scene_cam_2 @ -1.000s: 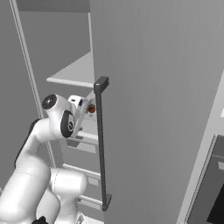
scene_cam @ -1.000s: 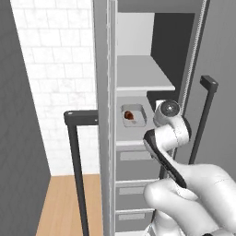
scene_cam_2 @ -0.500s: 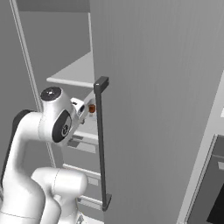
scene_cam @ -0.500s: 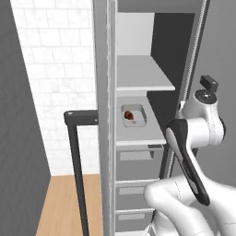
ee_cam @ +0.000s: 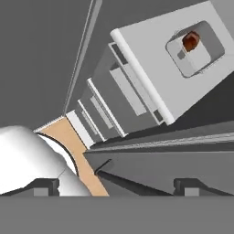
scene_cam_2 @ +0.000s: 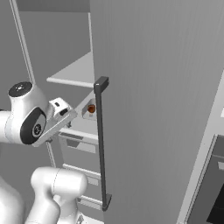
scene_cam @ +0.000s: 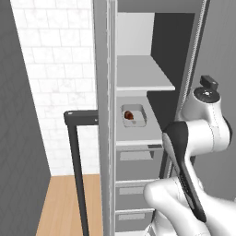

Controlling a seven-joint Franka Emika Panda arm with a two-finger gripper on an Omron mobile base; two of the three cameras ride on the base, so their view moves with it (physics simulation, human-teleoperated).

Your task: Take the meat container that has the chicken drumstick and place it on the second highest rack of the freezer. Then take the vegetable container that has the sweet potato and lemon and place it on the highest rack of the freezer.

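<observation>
The meat container (scene_cam: 134,115), a shallow light tray, rests on the second highest rack (scene_cam: 138,134) of the open freezer (scene_cam: 147,27). In it lies the reddish-brown chicken drumstick (scene_cam: 129,115). The hand view looks down at the same container (ee_cam: 197,49) and drumstick (ee_cam: 190,40). The highest rack (scene_cam: 140,73) above it is bare. My gripper (ee_cam: 116,183) is open, its fingertips (ee_cam: 45,185) wide apart with nothing between them. It hangs outside the freezer, in front of and to the right of the container's rack. The vegetable container, sweet potato and lemon are out of view.
The open freezer door (scene_cam_2: 153,87) with its long black bar handle (scene_cam_2: 101,144) stands close on the right of the hand. Drawer fronts (scene_cam: 136,156) sit below the racks. A black-glass oven (scene_cam_2: 214,192) is far right. White tiled wall (scene_cam: 55,69) lies left.
My arm has drawn back from the second highest rack and swung right, out of the freezer. The meat container stays where it was on that rack. My gripper stays open.
</observation>
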